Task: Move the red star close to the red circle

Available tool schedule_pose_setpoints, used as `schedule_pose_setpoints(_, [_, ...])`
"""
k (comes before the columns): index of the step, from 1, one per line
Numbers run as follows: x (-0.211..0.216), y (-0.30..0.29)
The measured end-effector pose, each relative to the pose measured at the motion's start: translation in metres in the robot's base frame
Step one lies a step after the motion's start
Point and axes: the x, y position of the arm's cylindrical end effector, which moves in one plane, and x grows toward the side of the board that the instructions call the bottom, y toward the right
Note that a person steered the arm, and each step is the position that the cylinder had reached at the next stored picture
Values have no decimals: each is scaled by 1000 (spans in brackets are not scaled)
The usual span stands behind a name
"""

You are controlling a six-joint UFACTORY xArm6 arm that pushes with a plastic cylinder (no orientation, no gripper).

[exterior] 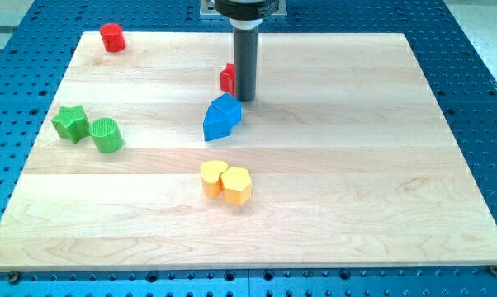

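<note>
Pressing at the red star's [227, 79] three o'clock side, my tip [245, 99], no claw, risked glancing off, missing the ten-o'clock red circle [111, 37].

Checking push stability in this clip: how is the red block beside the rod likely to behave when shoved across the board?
The red block looks small, rigid and squat, so it will probably slide rather than tip. The wooden board looks smooth, so it may glide easily. My tip sits at its right edge; an off-centre push could spin it, and the blue block lies close below.
</note>
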Motion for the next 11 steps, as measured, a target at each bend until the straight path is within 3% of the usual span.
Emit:
schedule_pose_setpoints(1, [9, 36])
schedule_pose_setpoints(2, [-18, 15])
schedule_pose_setpoints(4, [-59, -106])
schedule_pose_setpoints(5, [-59, -74])
schedule_pose_setpoints(7, [-81, -104])
schedule_pose_setpoints(8, [-73, -113])
schedule_pose_setpoints(9, [-19, -103])
schedule_pose_setpoints(10, [-40, -160])
schedule_pose_setpoints(11, [-75, -151])
